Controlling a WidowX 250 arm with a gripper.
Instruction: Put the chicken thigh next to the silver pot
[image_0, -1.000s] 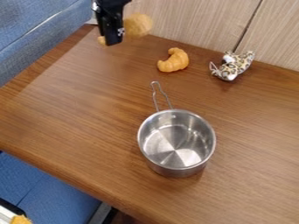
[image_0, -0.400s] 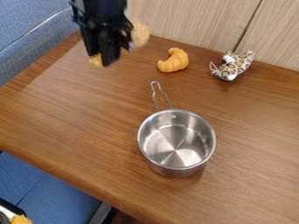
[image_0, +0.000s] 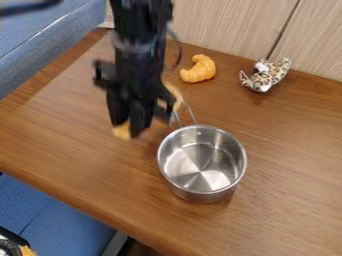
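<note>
Wood-panelled wall (image_0: 224, 22) runs behind the brown wood table (image_0: 73, 165), a dark seam between two panels; blue upholstery (image_0: 37, 42) sits off the table's far left edge.

Change since the earlier frames: gripper (image_0: 128, 129) has come down the view from the upper left, over the table, and is now much nearer the silver pot (image_0: 199, 196). It brought the chicken thigh (image_0: 121, 132) along. Jaws are clamped on the thigh, orange-tan ends poking out either side of the black fingers. Thigh is just left of the pot in view, by the handle side, and looks to be off the table, though exact height can't be told from this angle. Pot hasn't budged.

Meaning for the task: pick is done, carry looks mostly done, placing isn't. Next should be a small sideways trim if needed, lower to the wood, then let go. Watch the wire handle (image_0: 190, 114): the thigh's far end overlaps it in view, contact can't be confirmed. Coming down on it could tip the thigh or swing the pot. Thigh is lumpy, so it may roll a bit on release.

Rest of the surface: toy croissant (image_0: 199, 69) lies beyond the handle, leopard-print toy (image_0: 267, 75) farther right near the wall. Both are where they were, clear of the drop spot.
</note>
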